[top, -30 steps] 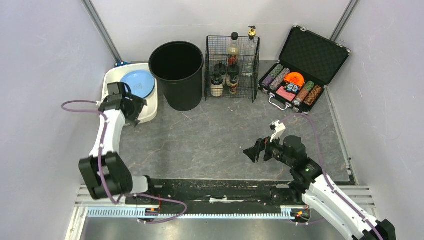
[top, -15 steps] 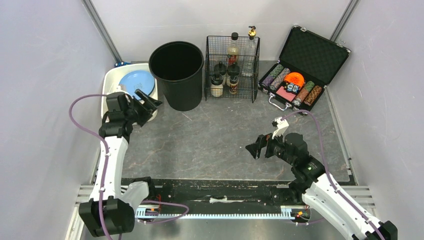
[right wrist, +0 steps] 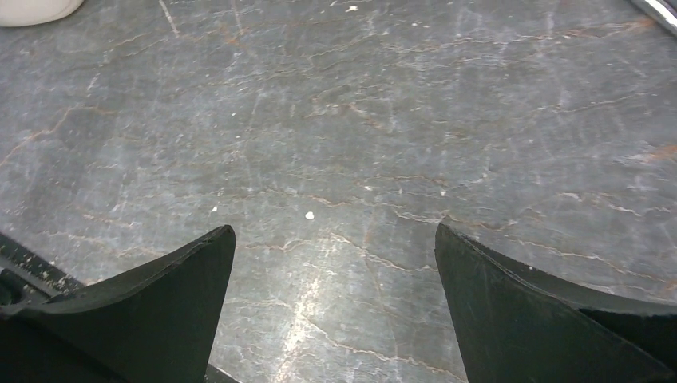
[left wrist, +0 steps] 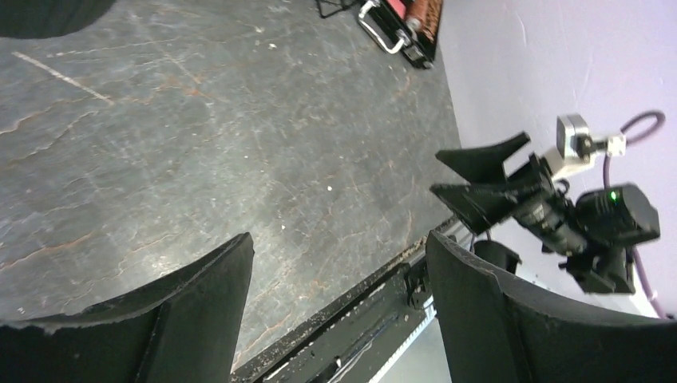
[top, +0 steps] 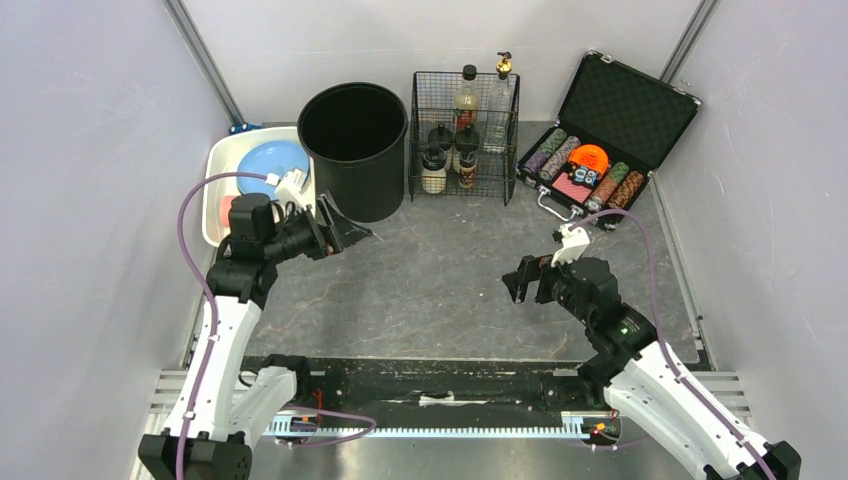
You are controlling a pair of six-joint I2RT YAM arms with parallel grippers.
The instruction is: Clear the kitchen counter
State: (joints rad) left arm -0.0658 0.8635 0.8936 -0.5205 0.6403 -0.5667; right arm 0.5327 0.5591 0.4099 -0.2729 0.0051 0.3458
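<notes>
- Now our left gripper (top: 347, 226) and right gripper (top: 515, 283) both hang wide open, empty.
- The kitchen counter (top: 440, 275) lies beneath them; we see no loose item between.
- Likely finishing: next, we retract both arms.

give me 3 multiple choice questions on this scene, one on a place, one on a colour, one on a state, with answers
1. Where does the bucket stand?
A) at the near edge
B) between the tub and the wire basket
C) in the far right corner

2. What colour is the plate in the tub?
A) red
B) green
C) blue

3. What state is the left end effector in?
A) open and empty
B) shut on a bottle
C) shut on a chip

Answers:
1 B, tub on its left, wire basket on its right.
2 C, the disc is light blue.
3 A, only bare counter shows between its spread fingers.
</notes>
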